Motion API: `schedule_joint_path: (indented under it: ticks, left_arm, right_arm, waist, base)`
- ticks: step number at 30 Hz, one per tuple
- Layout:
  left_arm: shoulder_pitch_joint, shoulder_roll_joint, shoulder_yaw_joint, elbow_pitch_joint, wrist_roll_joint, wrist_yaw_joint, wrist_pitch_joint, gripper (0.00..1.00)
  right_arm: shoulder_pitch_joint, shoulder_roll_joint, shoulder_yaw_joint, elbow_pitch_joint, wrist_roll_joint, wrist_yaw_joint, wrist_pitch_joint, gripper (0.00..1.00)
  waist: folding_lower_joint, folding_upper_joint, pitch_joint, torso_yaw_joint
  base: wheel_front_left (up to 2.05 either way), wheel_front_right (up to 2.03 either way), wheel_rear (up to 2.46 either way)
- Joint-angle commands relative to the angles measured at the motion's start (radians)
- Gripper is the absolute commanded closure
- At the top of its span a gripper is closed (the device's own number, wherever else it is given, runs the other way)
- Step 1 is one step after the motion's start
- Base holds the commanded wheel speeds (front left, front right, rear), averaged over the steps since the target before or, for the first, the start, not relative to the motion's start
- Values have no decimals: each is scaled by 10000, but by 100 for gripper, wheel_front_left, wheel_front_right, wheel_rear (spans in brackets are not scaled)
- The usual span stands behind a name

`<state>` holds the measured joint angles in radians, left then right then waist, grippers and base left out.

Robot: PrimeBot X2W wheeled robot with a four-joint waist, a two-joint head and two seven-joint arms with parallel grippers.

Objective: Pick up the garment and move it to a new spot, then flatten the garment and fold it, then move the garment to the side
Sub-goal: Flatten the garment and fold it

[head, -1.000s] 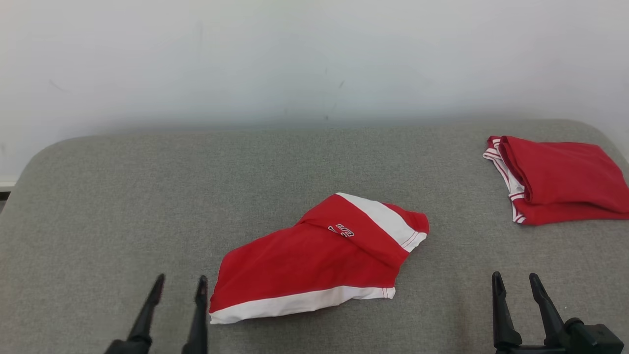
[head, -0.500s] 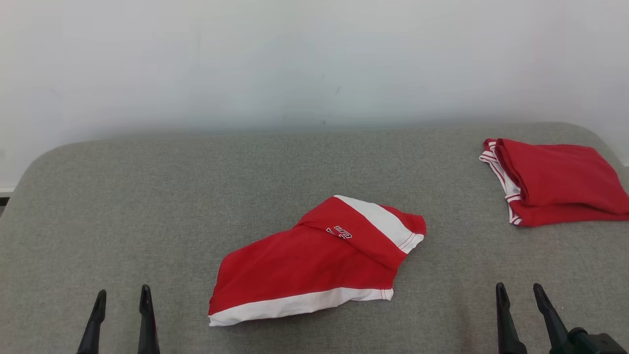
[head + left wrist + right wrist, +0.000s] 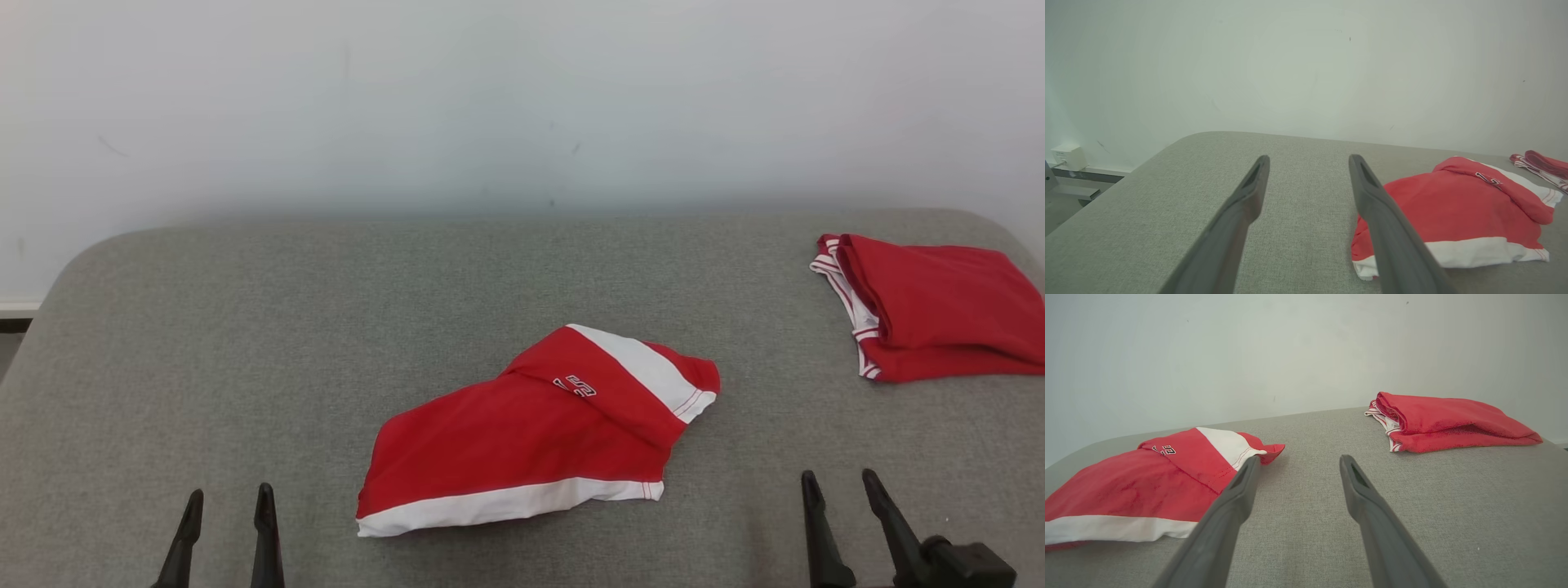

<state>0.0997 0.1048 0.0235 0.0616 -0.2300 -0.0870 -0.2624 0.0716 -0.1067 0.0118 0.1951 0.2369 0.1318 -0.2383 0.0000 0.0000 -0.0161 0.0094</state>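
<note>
Spread wide and empty, left fingers (image 3: 265, 531) and right fingers (image 3: 818, 523) flank the seemingly rumpled garment (image 3: 522, 441); pickup looks next, requiring descent onto cloth.

Red garment (image 3: 522, 441), white bands, rumpled.
Lies at centre of grey fabric surface (image 3: 245, 327), one end flapped over, small logo showing.

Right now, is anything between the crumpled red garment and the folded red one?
Nothing: only bare grey upholstery lies between the crumpled garment and the folded garment in the head view.
</note>
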Motion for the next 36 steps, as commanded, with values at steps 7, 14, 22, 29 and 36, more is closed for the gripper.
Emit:
schedule_joint_path:
  ticks: [7, 14, 22, 29, 36]
  left_arm:
    - [-318, -195, -95, 165, 262, -123, -30, 0]
    - [-494, -301, -102, 292, 347, -206, -30, 0]
    - [-768, -378, -184, 456, 423, -304, -32, 0]
    - [-1020, -429, -341, 601, 427, -345, -30, 0]
    - [-1071, -451, -294, 683, 473, -387, -30, 0]
  right_arm:
    - [-745, -187, 734, 659, 124, -23, 297, 0]
    - [-1538, -126, 1326, 2076, 164, -23, 500, 0]
    - [-2483, 13, 1738, 4146, 289, -23, 313, 0]
    - [-3095, 91, 1804, 5737, 498, -23, 75, 0]
    - [-3579, 247, 2040, 6949, 893, -23, -124, 79]
  waist:
    - [0, 0, 86, 430]
    - [0, 0, 195, 957]
    - [0, 0, 429, 1498]
    - [0, 0, 559, 1901]
    - [0, 0, 617, 2035]
  base:
    - [0, 0, 0]
    - [0, 0, 0]
    - [0, 0, 0]
    - [0, 0, 0]
    - [0, 0, 0]
